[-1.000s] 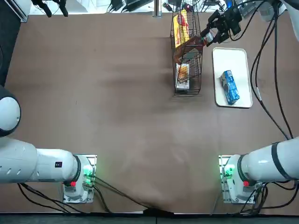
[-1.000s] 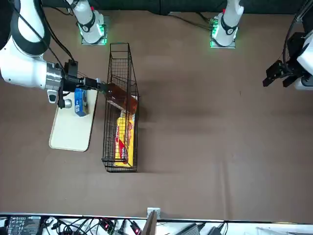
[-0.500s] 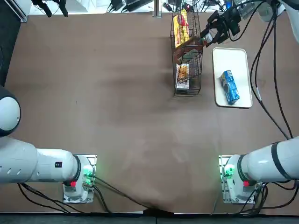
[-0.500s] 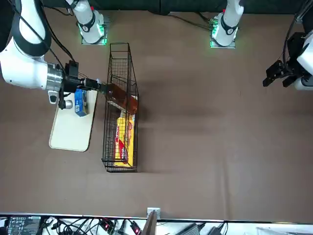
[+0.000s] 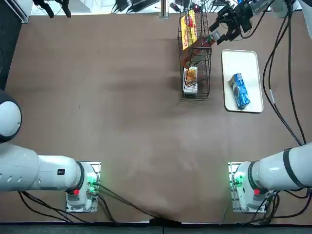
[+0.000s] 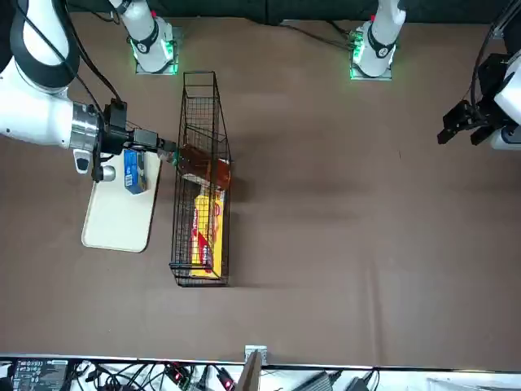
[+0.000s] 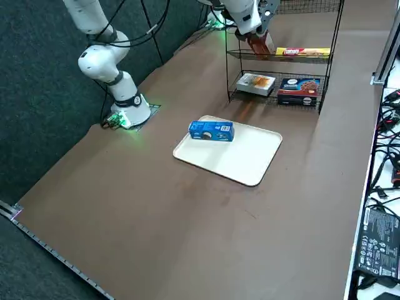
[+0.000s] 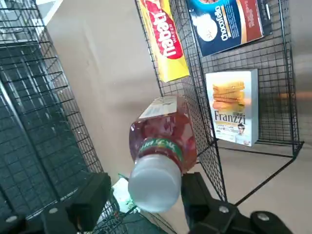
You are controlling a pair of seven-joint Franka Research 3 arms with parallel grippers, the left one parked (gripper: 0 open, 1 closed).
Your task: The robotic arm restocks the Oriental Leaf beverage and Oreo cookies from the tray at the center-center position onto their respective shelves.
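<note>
The Oriental Leaf beverage, a clear bottle of reddish-brown tea with a white cap, lies tilted on an upper tier of the shelves, its neck sticking out of the rack's tray-side face. My right gripper is at that cap, open, one finger on each side and a gap showing beside one finger. In the front view the gripper sits at the rack's edge with the bottle beyond it. The blue Oreo cookies lie on the white tray beside the rack.
The rack also holds a yellow wafer packet, a dark biscuit packet and a white Franzzi box. The rack stands close to the table's far edge. Black cables run from the arm over the tray's outer side.
The right arm has risen slightly. The bottle has shifted slightly along the rack tier.
</note>
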